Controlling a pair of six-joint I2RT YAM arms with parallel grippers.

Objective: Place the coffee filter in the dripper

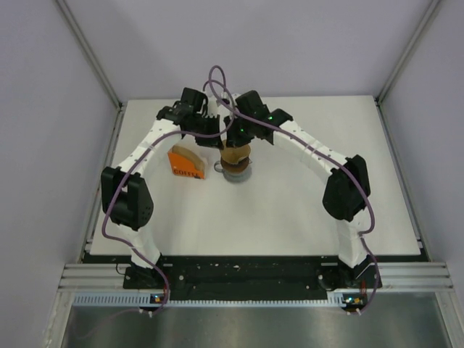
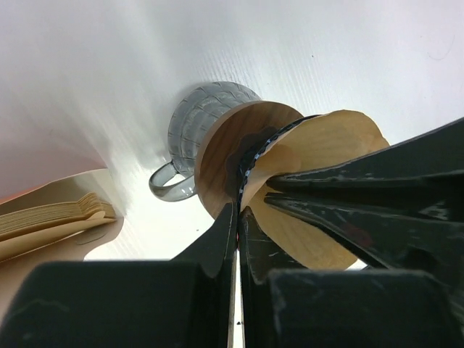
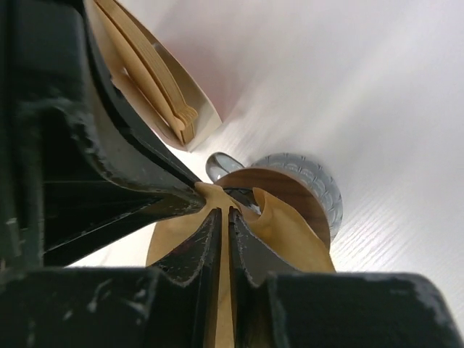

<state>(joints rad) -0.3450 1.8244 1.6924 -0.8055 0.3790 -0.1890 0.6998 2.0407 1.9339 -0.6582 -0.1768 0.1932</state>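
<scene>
tightly closed, the fingers [image 2: 216, 243] of the left gripper [image 2: 238, 214] meet in a thin seam with their tips nipped on the edge of the coffee filter [image 2: 326, 141]. the right gripper [image 3: 223, 214] is clenched too, and a strip of tan paper shows in the slit between its fingers. so both grippers grasp the same filter from opposite sides, left from the left and right from the right, with their tips nearly touching each other.

the filter hangs between them with its wide, rounded rim turned up toward the wrists and its narrow end down. its long axis is roughly upright, though any lean cannot be judged. its walls are spread apart, and one edge curls into a notch in the right wrist view.

directly under it is the dripper [image 2: 255, 154], showing as a brown wood-grained disc and a dark arc with bluish dots. whether the filter's lower end sits inside the dripper or only touches its rim cannot be told. the dripper rests on a grey ribbed mug [image 2: 196, 123] with a handle.

just to the left on the white table [image 1: 290, 217] lies an orange pack [image 1: 186, 164] with a stack of tan filters [image 2: 51, 216] fanning from its mouth. its dark printing reads "coffee".
</scene>
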